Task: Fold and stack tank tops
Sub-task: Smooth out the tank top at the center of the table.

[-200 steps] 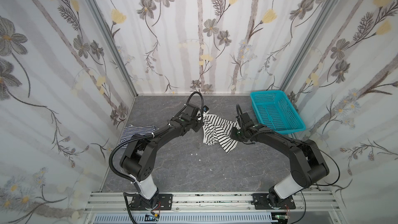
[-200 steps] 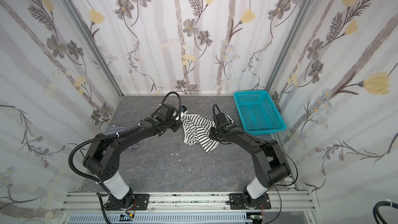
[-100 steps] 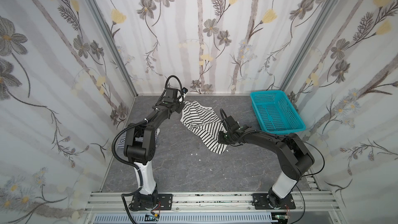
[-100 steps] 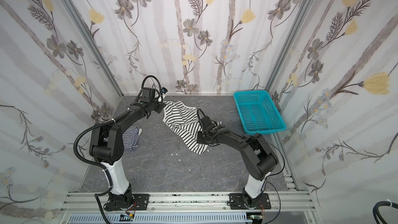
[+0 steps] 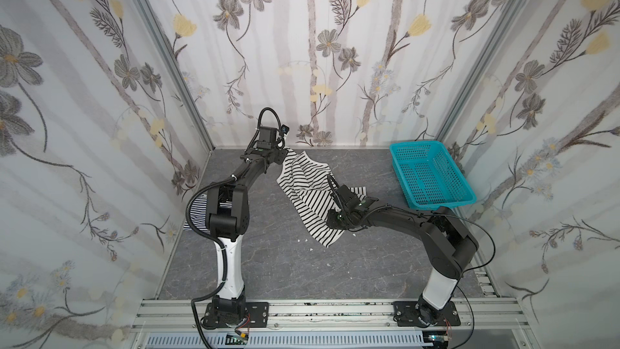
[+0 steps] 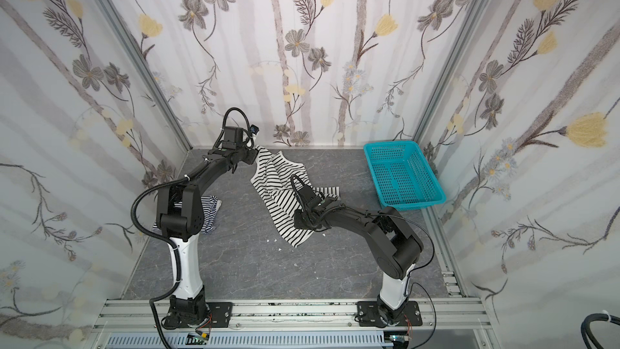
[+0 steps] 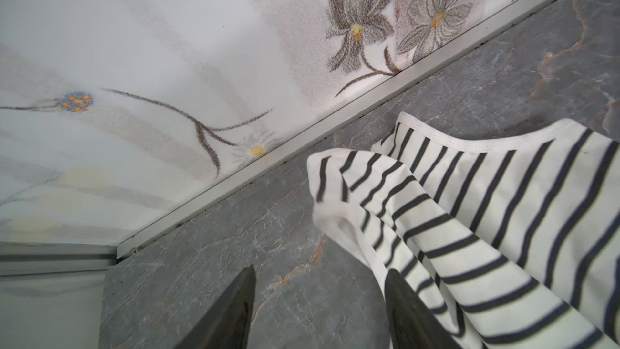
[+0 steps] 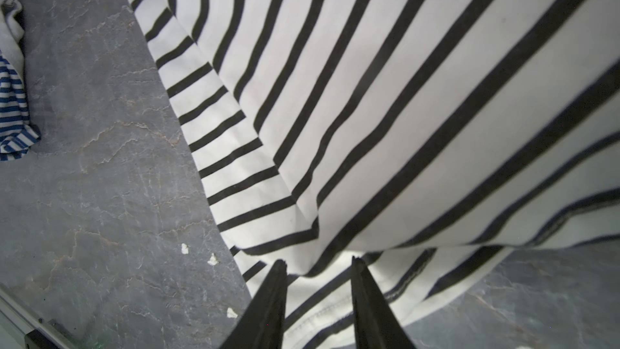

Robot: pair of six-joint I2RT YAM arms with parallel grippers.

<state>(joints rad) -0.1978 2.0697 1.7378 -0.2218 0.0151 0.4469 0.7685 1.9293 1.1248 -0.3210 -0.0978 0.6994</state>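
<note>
The white tank top with wide black stripes (image 5: 308, 196) (image 6: 278, 196) lies spread slantwise from the table's back toward its middle. My left gripper (image 5: 283, 157) (image 7: 320, 269) is at its far corner near the back wall. It is open, with bare table between the fingers and the cloth (image 7: 503, 229) beside one finger. My right gripper (image 5: 332, 219) (image 8: 318, 260) is at the near hem. Its fingers stand apart with loose cloth (image 8: 369, 95) between them. The fine navy-striped tank top (image 5: 198, 213) (image 6: 209, 209) (image 8: 11, 109) lies folded at the left, partly hidden by the left arm.
A turquoise basket (image 5: 416, 145) (image 6: 392, 144) stands at the back right. Small white crumbs (image 5: 310, 249) lie on the grey table in front of the wide-striped top. Walls close in the back and both sides.
The wide-striped top was dragged toward the back left and spread out. My left gripper has let go of its corner and opened. The right gripper's fingers have parted at the hem.
</note>
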